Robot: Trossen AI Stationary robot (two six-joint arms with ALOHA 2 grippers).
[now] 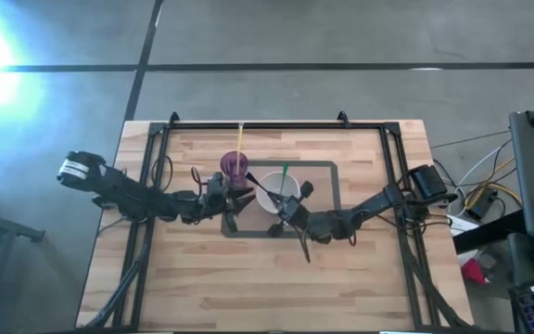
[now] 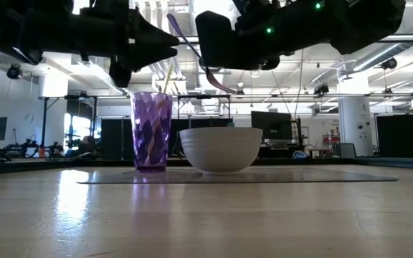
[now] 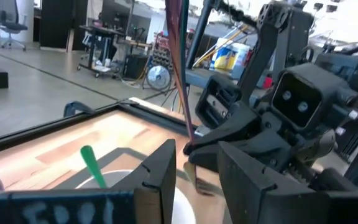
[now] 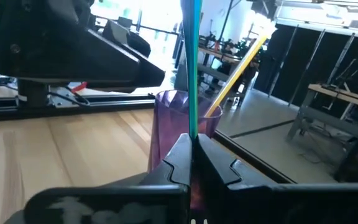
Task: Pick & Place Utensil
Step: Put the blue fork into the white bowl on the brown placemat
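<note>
A white bowl [image 1: 290, 184] [image 2: 221, 149] stands on a dark mat, and a green-handled utensil [image 1: 284, 173] [image 3: 93, 165] leans in it. A purple cup [image 1: 234, 165] [image 2: 151, 130] stands to its left with a yellow utensil [image 1: 240, 139] [image 4: 238, 68] upright inside. My right gripper [image 1: 284, 211] [image 4: 192, 140] hovers at the bowl's near side, shut on a thin, long spoon [image 2: 196, 54] [image 4: 192, 62]. My left gripper [image 1: 240, 198] [image 3: 197, 152] is open, level just left of the bowl, its fingers pointing at my right gripper. My right gripper pinches the spoon's thin handle [image 4: 192, 127] between its two shut fingers, about midway along it, with the fingers lying across it. It comes at the spoon from the table's right. The spoon is lifted clear and tilted; one end [image 1: 251, 179] reaches over the bowl and the other [image 1: 304, 252] points up and to the left.
The dark mat [image 1: 327, 190] lies in the table's middle, inside a black frame [image 1: 276, 125] that runs along the far edge and both sides of the table. Bare wood [image 1: 248, 288] stretches toward the near edge. Both arms meet close together above the bowl.
</note>
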